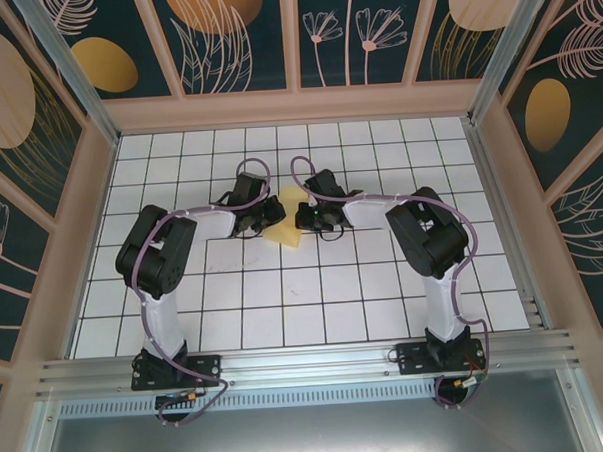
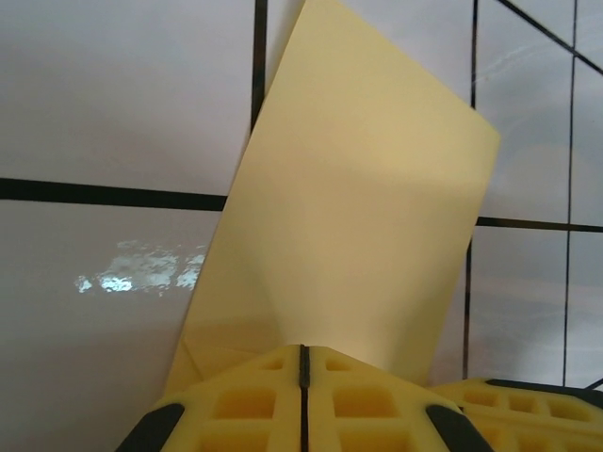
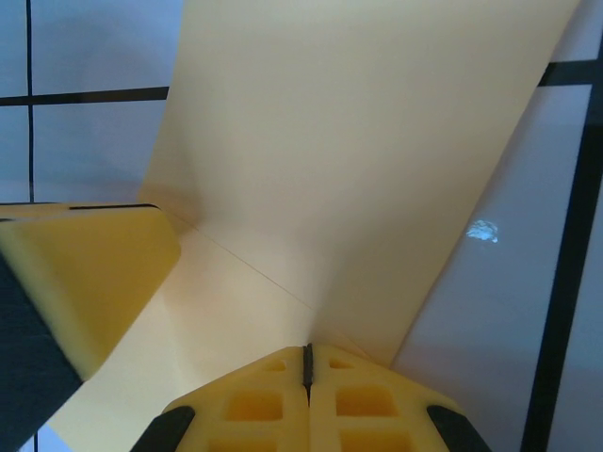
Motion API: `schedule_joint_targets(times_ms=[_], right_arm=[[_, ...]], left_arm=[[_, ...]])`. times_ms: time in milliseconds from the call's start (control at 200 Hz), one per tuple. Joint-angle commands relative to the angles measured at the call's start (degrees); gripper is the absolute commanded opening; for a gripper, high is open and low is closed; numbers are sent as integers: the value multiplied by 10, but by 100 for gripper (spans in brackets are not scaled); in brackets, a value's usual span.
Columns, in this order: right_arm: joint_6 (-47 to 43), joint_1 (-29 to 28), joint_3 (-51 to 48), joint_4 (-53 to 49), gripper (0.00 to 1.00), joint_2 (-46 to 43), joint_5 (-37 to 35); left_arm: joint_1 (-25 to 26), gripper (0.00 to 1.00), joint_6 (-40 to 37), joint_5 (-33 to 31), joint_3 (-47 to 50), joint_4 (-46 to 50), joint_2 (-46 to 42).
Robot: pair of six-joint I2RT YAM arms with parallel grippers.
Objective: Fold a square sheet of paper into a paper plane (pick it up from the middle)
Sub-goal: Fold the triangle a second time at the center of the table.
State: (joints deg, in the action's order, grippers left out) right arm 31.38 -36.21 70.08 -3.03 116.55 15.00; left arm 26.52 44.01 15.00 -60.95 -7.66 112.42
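Top external view: a white gridded surface (image 1: 285,307) lies inside walls (image 1: 233,39) of dark floral panels. At its middle, the square sheet of paper (image 1: 285,237) is partly hidden by both wrists. The left fingers (image 2: 254,400) and right fingers (image 3: 254,405) are each shut at the paper.

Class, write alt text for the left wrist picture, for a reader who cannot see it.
A thin bright yellow sheet of paper, lying under the shut yellow fingers of the left end effector, slants up across the frame. Behind it is a white table with black grid lines.
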Motion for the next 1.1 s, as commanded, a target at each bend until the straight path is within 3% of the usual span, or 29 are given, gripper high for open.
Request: schedule_joint_targets(times_ms=[0, 385, 600, 1096], right_arm=[[-14, 8, -13, -61, 6, 39, -19], [-4, 0, -5, -7, 6, -41, 83], [24, -9, -57, 20, 6, -84, 73], [25, -32, -11, -14, 6, -21, 78]], left_arm=[[0, 9, 1, -3, 11, 16, 17], [0, 7, 11, -23, 49, 8, 25], [0, 7, 21, -16, 73, -11, 29], [-1, 7, 24, -14, 80, -17, 28]])
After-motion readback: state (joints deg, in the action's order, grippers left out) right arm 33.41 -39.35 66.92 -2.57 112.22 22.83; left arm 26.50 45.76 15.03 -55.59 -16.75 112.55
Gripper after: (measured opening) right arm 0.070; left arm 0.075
